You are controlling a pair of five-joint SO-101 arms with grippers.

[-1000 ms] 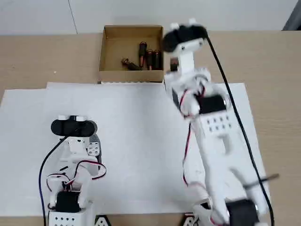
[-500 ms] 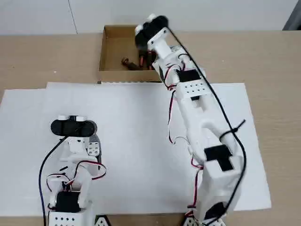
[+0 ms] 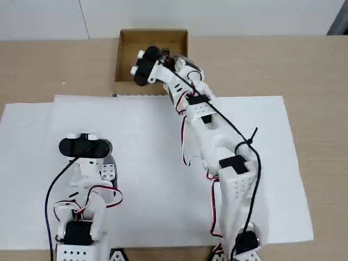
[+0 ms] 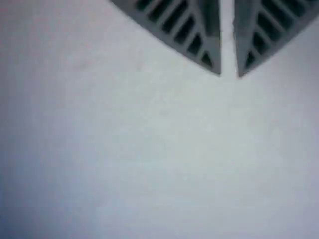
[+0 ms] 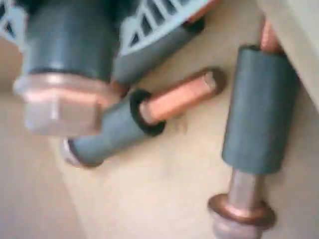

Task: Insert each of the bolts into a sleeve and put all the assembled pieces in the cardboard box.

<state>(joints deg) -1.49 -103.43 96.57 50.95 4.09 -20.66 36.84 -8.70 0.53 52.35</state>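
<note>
Right arm (image 3: 217,141): stretched from the near table edge across the paper, wrist over the box
Right gripper (image 5: 75,32): clamped round a sleeved bolt, a grey ribbed finger (image 5: 159,17) on each side of the dark sleeve
Sleeved bolt (image 5: 65,99): in the right gripper's grip, pale copper hex head sticking out of the sleeve end, hanging just above the box floor; blurred this close, so I can't tell if it touches the floor
Box (image 3: 126,51): cardboard, open top, far side of the table, just past the paper's far edge; its tan floor (image 5: 149,199) runs under the held bolt
Loose pieces (image 5: 256,124): at least three more bolts in dark sleeves lying flat on the box floor; one by the box wall with its flanged head out of the sleeve; one (image 5: 119,129) beside the held bolt with a copper shank poking out; one (image 5: 164,42) partly under the finger
Left arm (image 3: 87,185): folded up at the near left, over the paper, well apart from the box
Left gripper (image 4: 229,73): tips almost together, only a thin slit between them, nothing in it, just over bare paper
Paper (image 3: 152,163): white sheet covering the near part of the table, under both arms
Table (image 3: 315,70): light wood, showing around the paper and the box
</note>
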